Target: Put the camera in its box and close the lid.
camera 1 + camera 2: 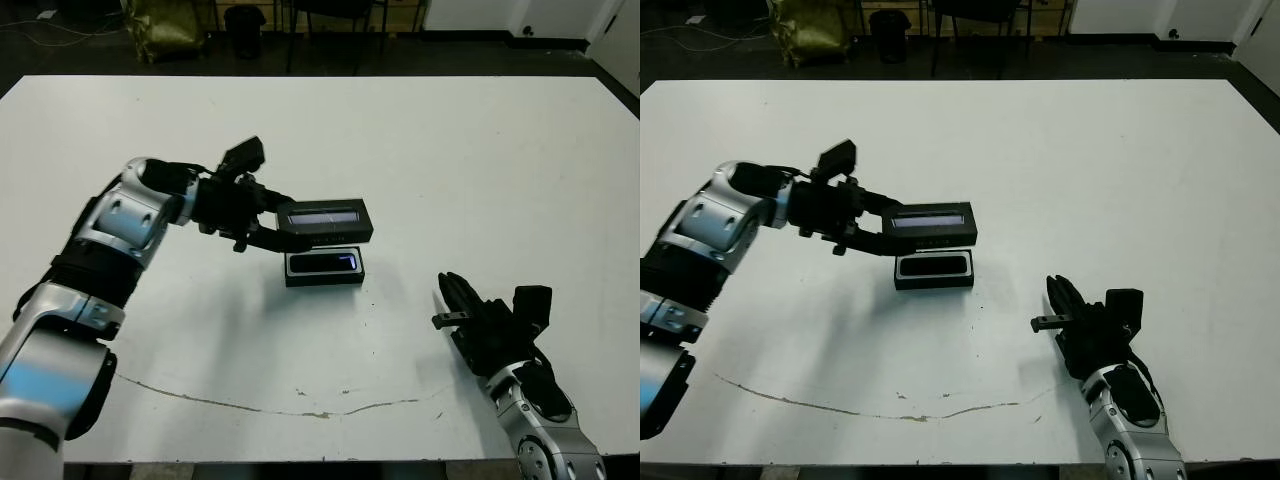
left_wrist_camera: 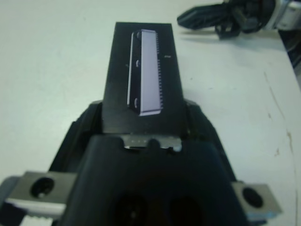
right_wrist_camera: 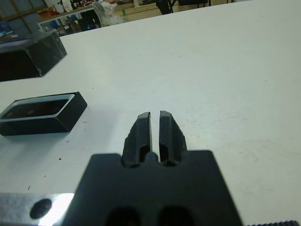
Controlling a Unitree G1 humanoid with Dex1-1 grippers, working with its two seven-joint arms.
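I have the left gripper (image 1: 262, 222) clamped on one short end of the lid (image 1: 324, 220), which sticks straight out from the fingers, flat and level, with its silvery stripe facing up. In the left wrist view the lid (image 2: 141, 80) runs away from the gripper body between the two fingers, squarely gripped at its near end. The lid hangs in the air just above and slightly behind the box (image 1: 324, 267), not touching it; the two long sides run roughly parallel.

The box sits on the white table (image 1: 480, 170), open, near the middle. Inside it I can see the camera (image 1: 325, 263), a dark bar with a glossy bluish edge, lying along the box's length.

My right gripper (image 1: 452, 297) rests low over the table, well apart from the box, off to the right and nearer to me. Its two fingers (image 3: 142, 133) are drawn together with only a thin slit between them, holding nothing. From the right wrist view the box (image 3: 42, 114) lies ahead and to one side of those fingers, and a corner of the lifted lid shows above it.
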